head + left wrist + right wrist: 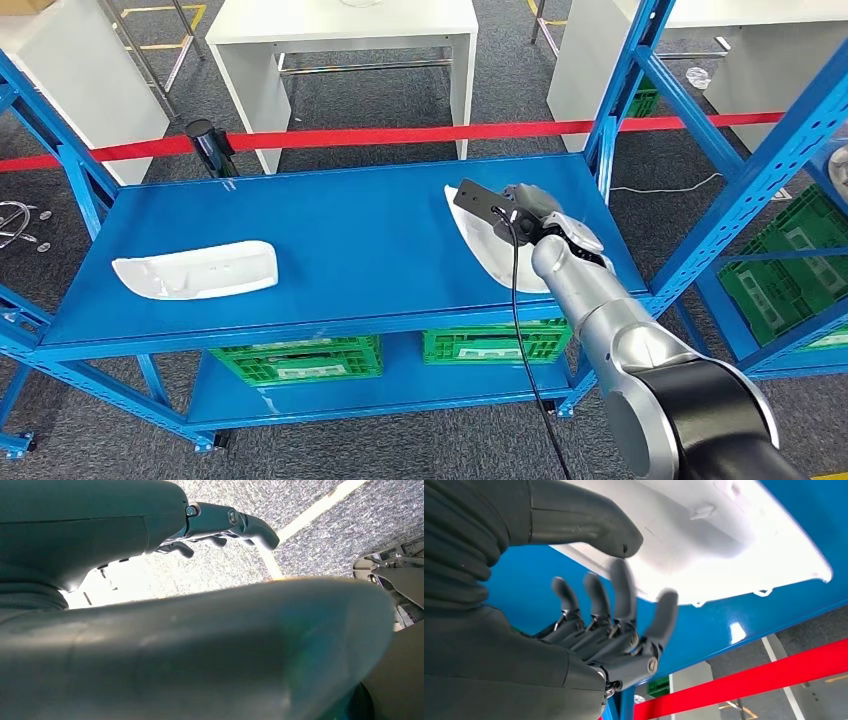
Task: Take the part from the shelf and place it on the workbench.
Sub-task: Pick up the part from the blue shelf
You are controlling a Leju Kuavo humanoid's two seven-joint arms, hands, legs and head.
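The right hand (pixel 560 235) hides part of the white part (pixel 480 240); its fingers (pixel 624 587) are motion-blurred.

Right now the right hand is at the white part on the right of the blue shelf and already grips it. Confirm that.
Not quite. The right hand is at the white part on the right of the blue shelf, but it does not grip it yet: the right wrist view shows the fingers spread apart beside the part, holding nothing.
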